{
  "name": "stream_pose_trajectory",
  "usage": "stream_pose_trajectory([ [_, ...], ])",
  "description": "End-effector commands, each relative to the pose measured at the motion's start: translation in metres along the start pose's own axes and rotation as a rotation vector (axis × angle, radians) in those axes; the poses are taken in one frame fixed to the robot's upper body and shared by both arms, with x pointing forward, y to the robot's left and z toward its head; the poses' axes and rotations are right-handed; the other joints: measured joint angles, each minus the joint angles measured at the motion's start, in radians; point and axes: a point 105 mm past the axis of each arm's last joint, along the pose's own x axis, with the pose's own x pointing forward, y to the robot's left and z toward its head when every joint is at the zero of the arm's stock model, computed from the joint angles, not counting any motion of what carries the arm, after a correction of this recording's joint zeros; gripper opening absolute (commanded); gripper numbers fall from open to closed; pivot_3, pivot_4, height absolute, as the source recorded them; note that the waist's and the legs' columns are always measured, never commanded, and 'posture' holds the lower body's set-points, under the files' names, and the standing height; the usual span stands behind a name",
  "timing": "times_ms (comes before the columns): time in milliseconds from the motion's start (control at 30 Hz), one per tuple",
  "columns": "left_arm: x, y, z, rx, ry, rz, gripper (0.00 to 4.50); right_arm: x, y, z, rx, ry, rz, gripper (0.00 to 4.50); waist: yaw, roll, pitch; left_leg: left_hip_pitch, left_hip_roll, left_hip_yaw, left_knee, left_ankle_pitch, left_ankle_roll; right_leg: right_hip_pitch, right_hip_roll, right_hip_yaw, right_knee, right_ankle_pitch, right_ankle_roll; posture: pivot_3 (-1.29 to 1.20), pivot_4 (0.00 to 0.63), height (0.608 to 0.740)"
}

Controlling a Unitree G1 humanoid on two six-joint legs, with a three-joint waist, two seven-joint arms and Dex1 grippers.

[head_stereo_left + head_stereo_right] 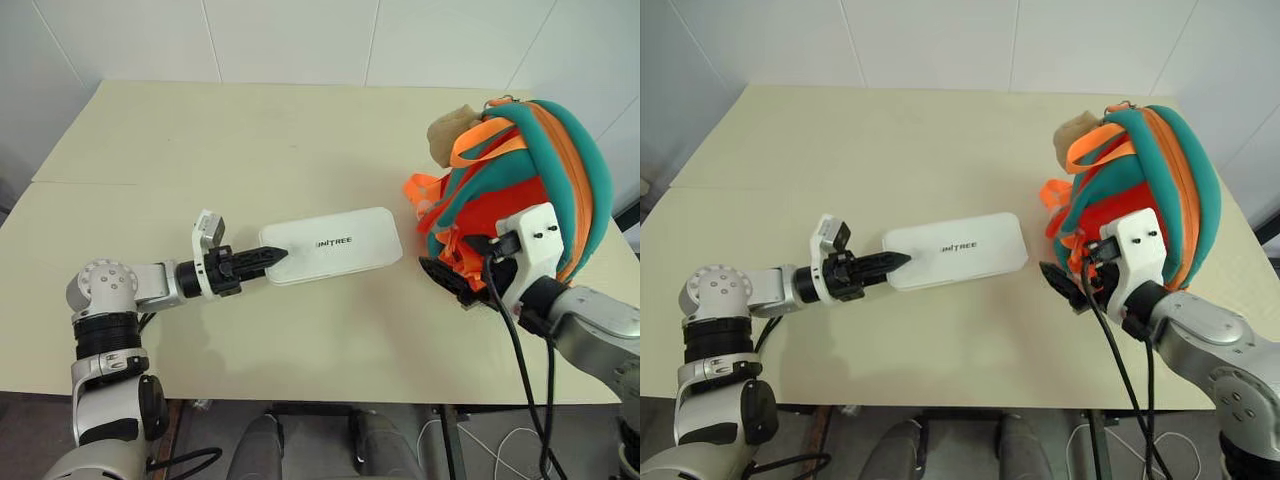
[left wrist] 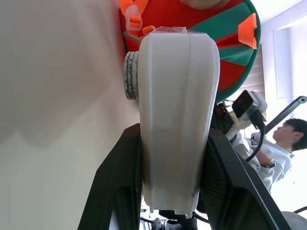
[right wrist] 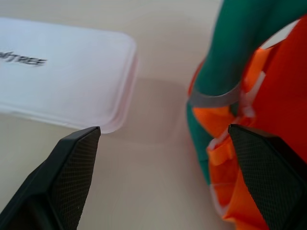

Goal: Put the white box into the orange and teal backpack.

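**Box gripped at one end, backpack just beyond**

The left gripper (image 1: 268, 259) pinches the near end of the white box (image 1: 335, 245), its fingers (image 2: 120, 191) pressed against both flat faces. The box is held level above the table (image 1: 250, 140), lettering up, its far end pointing toward the backpack (image 1: 530, 180), close but not touching. The right gripper (image 1: 450, 280) sits at the backpack's lower front, jaws spread wide, one finger (image 3: 261, 167) against the orange fabric. A pom-pom (image 1: 450, 130) rests at the backpack's far side.
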Motion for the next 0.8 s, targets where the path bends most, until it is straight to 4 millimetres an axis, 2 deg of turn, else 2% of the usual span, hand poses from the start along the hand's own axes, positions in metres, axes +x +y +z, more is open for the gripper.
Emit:
stream_pose_trajectory([
  [33, -0.005, -0.013, 0.004, 0.029, -0.031, -0.061, 1.24, 0.011, -0.016, 0.020, -0.008, -0.123, -0.130, 4.50, -0.001, 0.000, 0.000, 0.000, 0.000, 0.000, 0.000, 0.000, 0.000, -0.001, 0.000, 0.000, 0.000, 0.000, 0.000, 0.00, 0.150, 0.740],
  [200, -0.006, -0.014, 0.005, 0.035, -0.045, -0.057, 1.24, 0.030, -0.017, 0.036, 0.052, -0.238, -0.171, 4.50, -0.005, 0.000, 0.000, 0.001, 0.001, 0.000, -0.001, 0.000, 0.000, -0.001, 0.001, 0.000, 0.001, 0.000, 0.000, 0.00, 0.150, 0.740],
  [367, -0.008, -0.014, 0.004, 0.039, -0.056, -0.056, 1.24, 0.049, -0.013, 0.043, 0.086, -0.300, -0.174, 4.50, -0.005, 0.000, 0.000, 0.001, 0.001, 0.000, -0.001, 0.000, -0.001, -0.001, 0.001, 0.000, 0.002, 0.000, 0.000, 0.00, 0.150, 0.740],
  [467, -0.008, -0.014, 0.004, 0.039, -0.062, -0.053, 1.24, 0.062, -0.021, 0.048, 0.126, -0.346, -0.234, 4.50, -0.006, 0.000, 0.000, 0.001, 0.001, 0.000, -0.001, 0.000, -0.001, -0.001, 0.001, 0.000, 0.002, 0.000, 0.000, 0.00, 0.150, 0.740],
  [567, -0.008, -0.014, 0.003, 0.044, -0.069, -0.052, 1.24, 0.068, -0.020, 0.048, 0.134, -0.354, -0.241, 3.94, -0.005, 0.000, 0.000, 0.001, 0.001, 0.000, -0.001, 0.001, -0.001, -0.002, 0.001, 0.000, 0.003, 0.000, 0.001, 0.00, 0.150, 0.740],
  [800, -0.018, -0.016, 0.009, 0.057, -0.113, -0.037, 1.24, 0.069, -0.012, 0.056, 0.137, -0.369, -0.171, 1.52, -0.007, 0.000, 0.000, 0.001, 0.001, 0.000, -0.001, 0.001, -0.001, -0.002, 0.001, 0.000, 0.003, 0.000, 0.001, 0.00, 0.150, 0.740],
])
